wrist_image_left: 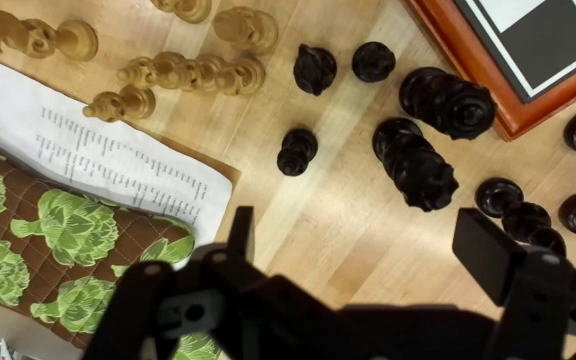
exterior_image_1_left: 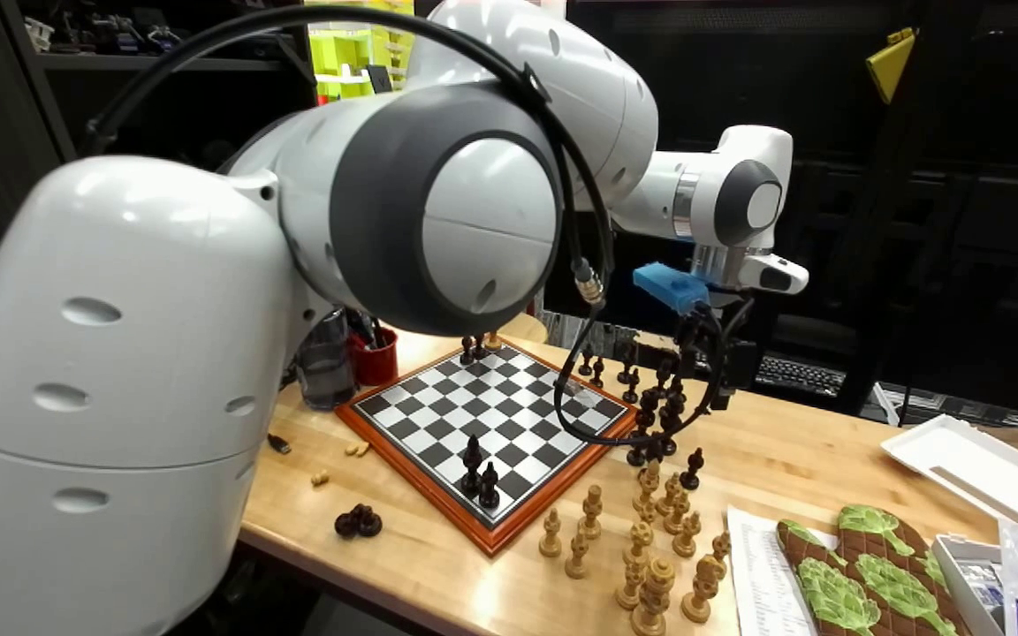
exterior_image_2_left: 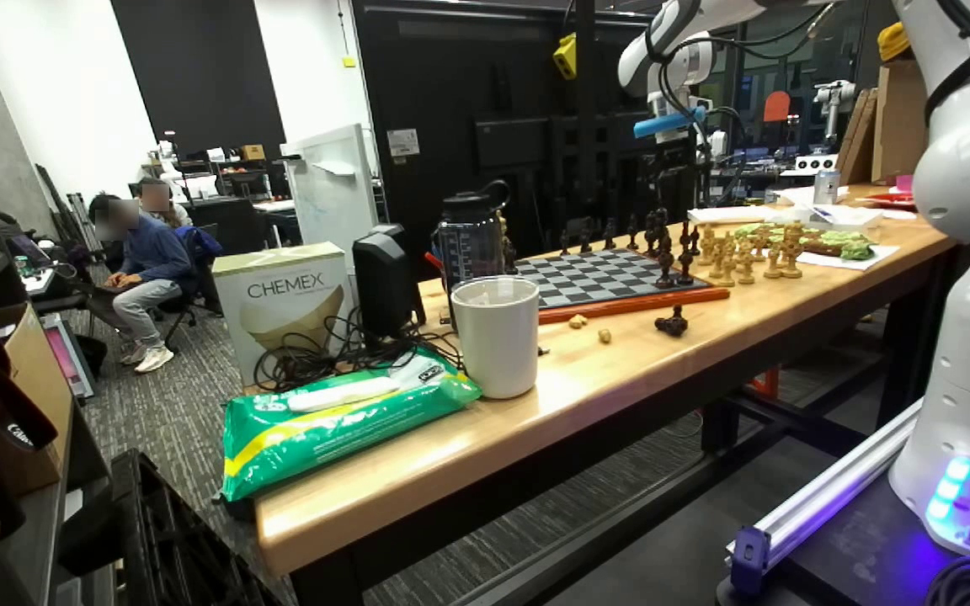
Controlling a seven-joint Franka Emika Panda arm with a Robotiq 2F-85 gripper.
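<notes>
Gripper (wrist_image_left: 355, 232) spread wide near dark chess pieces (wrist_image_left: 425, 180), Chemex box (exterior_image_2_left: 291, 307) only in an exterior view, wooden tabletop (exterior_image_2_left: 582, 370), gray carpet (exterior_image_2_left: 157, 404) below

The glossy white arm (exterior_image_1_left: 310, 194) has dark grey joint bands (exterior_image_1_left: 376, 203), oval recesses (exterior_image_1_left: 63, 397), a black cable (exterior_image_1_left: 323, 13) with metal connector (exterior_image_1_left: 589, 284), a blue block (exterior_image_1_left: 672, 285) above the black gripper (wrist_image_left: 358, 232), and bluish lights (exterior_image_2_left: 948, 488) on its base (exterior_image_2_left: 956, 396).

In an exterior view, white glare washes the desk (exterior_image_2_left: 603, 366) at its nearest corner; shadow fills the space beneath. Violet-blue light glows from the robot's base (exterior_image_2_left: 948, 488). Past the back edge, the black backdrop (exterior_image_2_left: 460, 101) looks dim. In the wrist view the gripper (wrist_image_left: 358, 232) is soft, out of focus.
</notes>
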